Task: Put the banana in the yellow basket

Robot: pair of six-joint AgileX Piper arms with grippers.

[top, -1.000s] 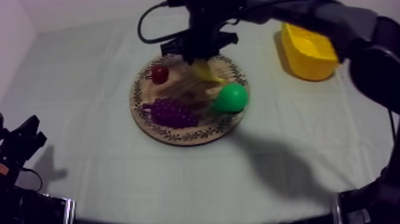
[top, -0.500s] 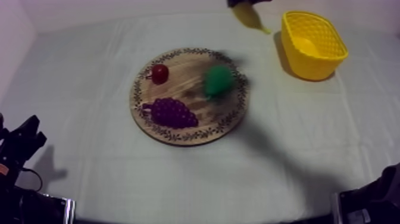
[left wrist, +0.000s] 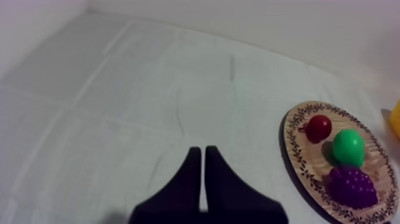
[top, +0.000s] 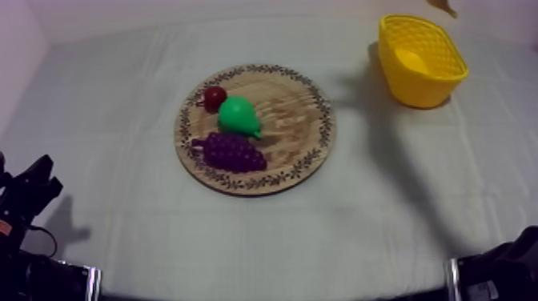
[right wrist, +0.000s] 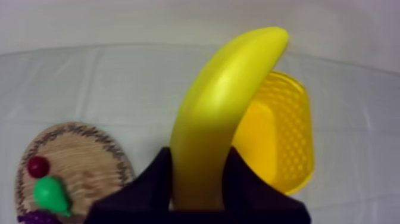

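My right gripper (right wrist: 199,179) is shut on the yellow banana (right wrist: 223,113), which hangs in the air above the table, just short of the yellow basket (right wrist: 280,131). In the top view the banana's tip (top: 443,6) pokes in above the basket (top: 420,60) at the far right. The round wooden board (top: 296,128) lies mid-table with a small red fruit (top: 214,98), a green pear (top: 238,117) and purple grapes (top: 232,152) on it. My left gripper (left wrist: 202,156) is shut on nothing, low at the near left (top: 28,190), well clear of the board (left wrist: 297,155).
Bare cloth surrounds the board on every side and separates it from the basket. The base of my right arm (top: 500,272) sits at the near right corner. The pear (right wrist: 50,195) lies between the red fruit (right wrist: 38,166) and the grapes.
The right gripper has lifted the banana off the board and carried it right to above the basket. The pear rolled left across the board to beside the red fruit.
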